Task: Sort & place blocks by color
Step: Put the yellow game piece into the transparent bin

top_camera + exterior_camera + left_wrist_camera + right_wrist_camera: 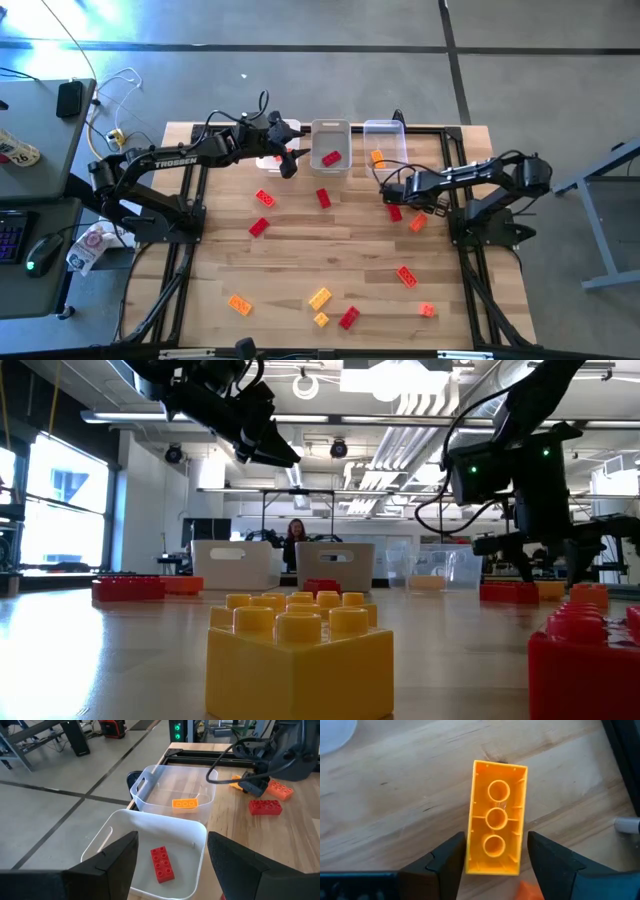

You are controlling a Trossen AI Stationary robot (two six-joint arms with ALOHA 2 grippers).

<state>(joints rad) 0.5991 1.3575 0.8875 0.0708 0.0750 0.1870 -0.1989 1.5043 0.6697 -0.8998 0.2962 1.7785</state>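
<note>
Nearest us in the low view stands a yellow studded plastic brick (299,660), with a red studded brick (590,660) just beside it at the edge. From above we see more small red, orange and yellow bricks (320,298) scattered over the wooden table (220,270).

Farther on, our right gripper (388,192) hangs low over the table, fingers (445,862) spread on either side of an upturned orange-yellow brick (496,817) lying hollow side up. We cannot tell whether they touch it.

Our left gripper (287,160) hovers open and empty above the far bins. The white plastic bin (196,870) holds a red brick (162,863); the clear plastic bin (150,776) beside it holds an orange brick (185,803).
</note>
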